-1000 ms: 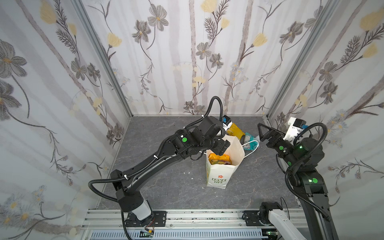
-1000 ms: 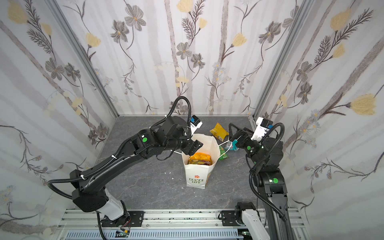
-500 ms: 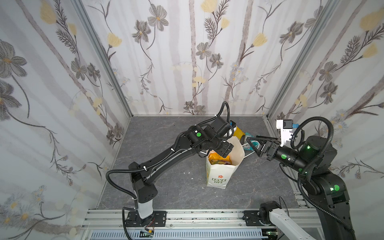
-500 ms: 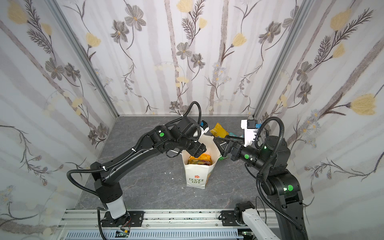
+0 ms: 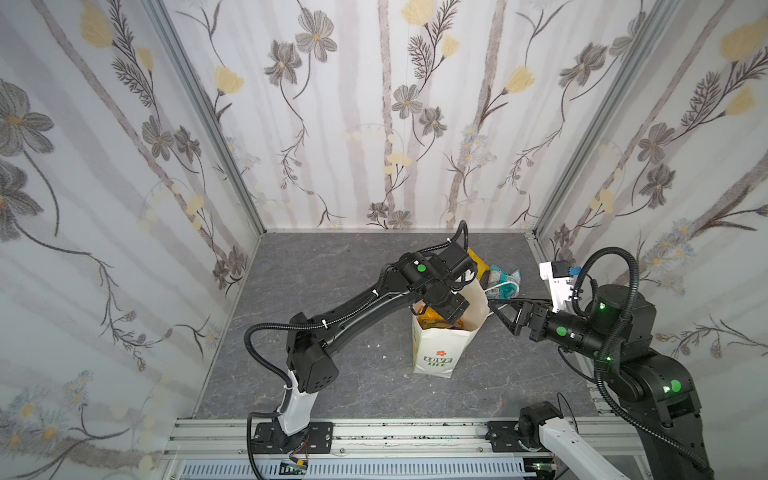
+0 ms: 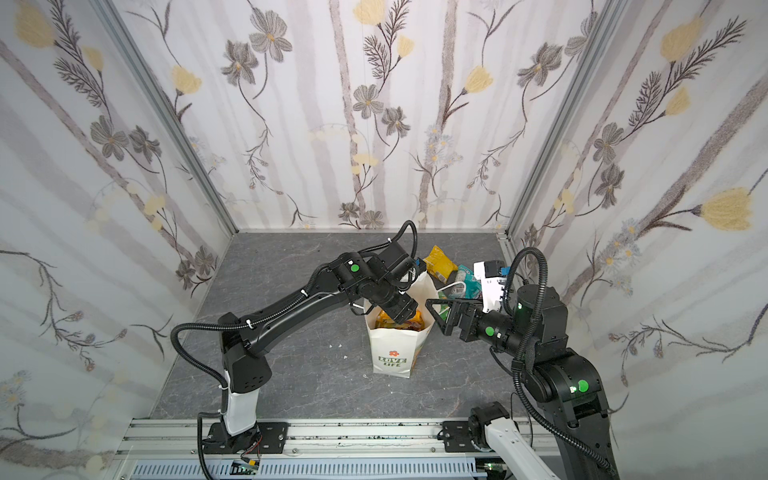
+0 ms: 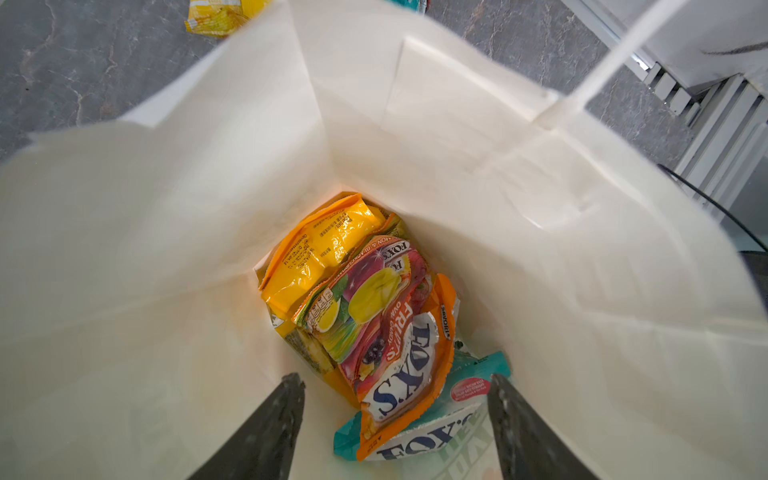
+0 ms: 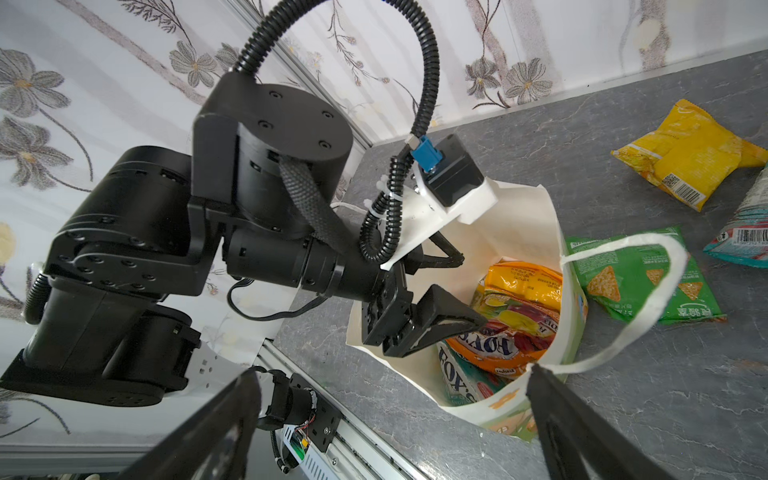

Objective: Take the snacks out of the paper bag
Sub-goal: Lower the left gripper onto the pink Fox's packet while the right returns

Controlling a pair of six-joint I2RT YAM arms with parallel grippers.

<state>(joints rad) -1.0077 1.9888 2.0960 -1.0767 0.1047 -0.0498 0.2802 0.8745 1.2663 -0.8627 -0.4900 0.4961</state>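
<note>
Both arms matte black, boxy links, round joint housings. Left arm (image 5: 353,307): green dot sticker (image 5: 420,268) near wrist, white base link (image 5: 297,409) at 7 o'clock, black corrugated hose (image 5: 251,349), white zip ties (image 8: 381,185), joint cap with recessed screws (image 8: 272,94). Right arm (image 5: 648,374) at 4 o'clock: green dots, lit green LEDs, white camera bracket (image 5: 559,286), blue connector (image 5: 573,271). Left gripper (image 7: 395,377), right gripper (image 8: 392,370): black tapered fingers, scuffed.

Grey marbled tabletop (image 5: 332,270): paper bag (image 6: 392,353) upright; yellow packet (image 6: 440,261), green packet (image 8: 631,274), teal packet (image 6: 467,280) lying just behind.
</note>
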